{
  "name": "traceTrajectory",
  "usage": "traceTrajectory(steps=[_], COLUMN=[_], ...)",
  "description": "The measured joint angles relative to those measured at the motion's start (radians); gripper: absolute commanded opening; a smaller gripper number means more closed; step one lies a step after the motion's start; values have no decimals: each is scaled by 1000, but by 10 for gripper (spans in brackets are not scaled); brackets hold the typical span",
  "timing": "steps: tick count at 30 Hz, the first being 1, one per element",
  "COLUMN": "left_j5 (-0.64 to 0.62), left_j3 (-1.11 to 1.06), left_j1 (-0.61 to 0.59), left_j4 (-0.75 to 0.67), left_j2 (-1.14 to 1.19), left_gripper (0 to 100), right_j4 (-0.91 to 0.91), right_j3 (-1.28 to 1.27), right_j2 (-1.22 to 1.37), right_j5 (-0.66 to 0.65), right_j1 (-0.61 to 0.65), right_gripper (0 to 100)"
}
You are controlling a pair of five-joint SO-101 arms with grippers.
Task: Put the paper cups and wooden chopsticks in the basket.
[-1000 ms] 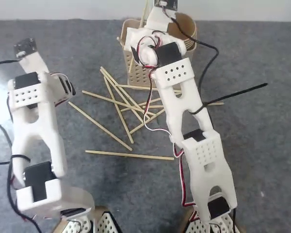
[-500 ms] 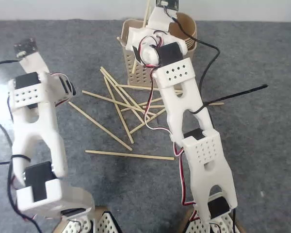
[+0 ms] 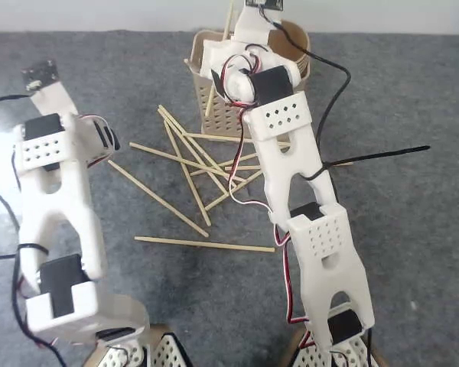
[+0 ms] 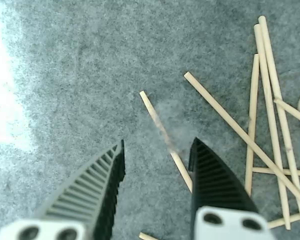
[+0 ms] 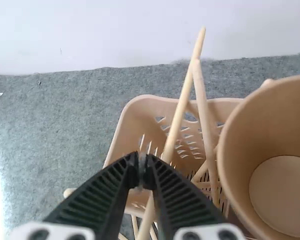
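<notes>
A tan slotted basket (image 3: 208, 84) (image 5: 140, 117) stands at the far side of the carpet with a stack of paper cups (image 3: 297, 46) (image 5: 262, 165) inside. Two wooden chopsticks (image 5: 182, 100) lean in it, and one pokes up above the rim (image 3: 230, 17). My right gripper (image 5: 140, 170) hovers over the basket, shut, and the leaning chopstick passes behind its fingers. Several loose chopsticks (image 3: 191, 164) lie crossed on the carpet. My left gripper (image 4: 158, 142) is open low over the carpet, with one chopstick (image 4: 162, 132) running between its fingers.
The right arm (image 3: 291, 160) stretches across the chopstick pile to the basket. A black cable tie (image 3: 382, 155) sticks out to its right. The left arm (image 3: 50, 153) stands at the left. One chopstick (image 3: 203, 244) lies alone nearer the arm bases.
The right arm has edged slightly over the basket and its cable tie has swung a little to the right. The left arm and the loose chopsticks have stayed put.
</notes>
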State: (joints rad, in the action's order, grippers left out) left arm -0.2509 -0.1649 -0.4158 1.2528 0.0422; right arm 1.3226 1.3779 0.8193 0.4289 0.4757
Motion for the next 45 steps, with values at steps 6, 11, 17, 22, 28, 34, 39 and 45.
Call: traceTrajectory(steps=[6,11,17,22,28,34,39,45], left_j5=[0,0,0,0,0,0,0,0], left_j3=[0,0,0,0,0,0,0,-2], left_j1=[0,0,0,0,0,0,0,0], left_j4=[0,0,0,0,0,0,0,0], left_j2=[0,0,0,0,0,0,0,0], left_gripper=[202,202,202,202,202,202,202,202], right_j4=[0,20,77,100,100,107,120,137], right_j3=[0,2,3,3,3,26,81,94], right_j2=[9,8,-23,-28,-32,-32,-31,-34], right_j5=[-17,-89,-127,-144,-204,-222,-249,-253], right_j1=[0,0,2,2,2,2,-3,-2], right_gripper=[46,109,148,151,149,149,149,148])
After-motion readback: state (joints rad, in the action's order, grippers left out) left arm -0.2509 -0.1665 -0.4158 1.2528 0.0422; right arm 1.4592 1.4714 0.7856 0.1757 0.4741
